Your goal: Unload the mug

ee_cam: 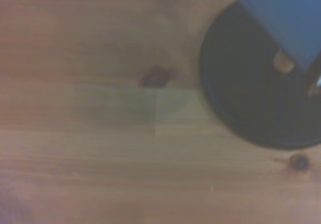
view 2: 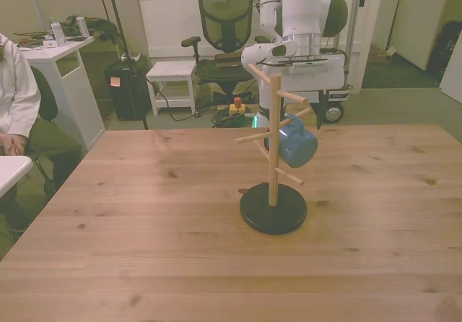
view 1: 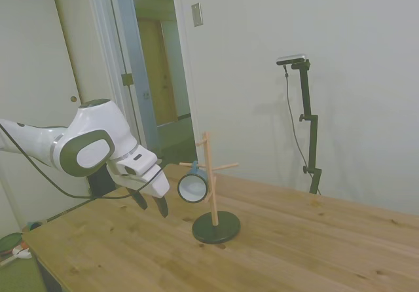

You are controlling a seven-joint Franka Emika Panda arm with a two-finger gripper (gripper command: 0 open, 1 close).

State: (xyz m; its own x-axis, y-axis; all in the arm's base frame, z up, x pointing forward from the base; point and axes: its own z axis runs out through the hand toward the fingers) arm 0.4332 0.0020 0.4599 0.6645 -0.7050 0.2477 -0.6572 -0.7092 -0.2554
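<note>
Light-blue enamel mug [view 1: 193, 187] hung by handle on wooden peg stand [view 1: 213, 190], mouth sideways toward gripper [view 1: 151, 204]. Fingers fully open, empty, just short of rim.

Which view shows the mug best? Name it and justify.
The front view: the mug hangs almost in full on the wooden peg stand, only a strip hidden by the post. The side view shows mainly its white open mouth. The wrist view catches only a blurred blue corner.
</note>
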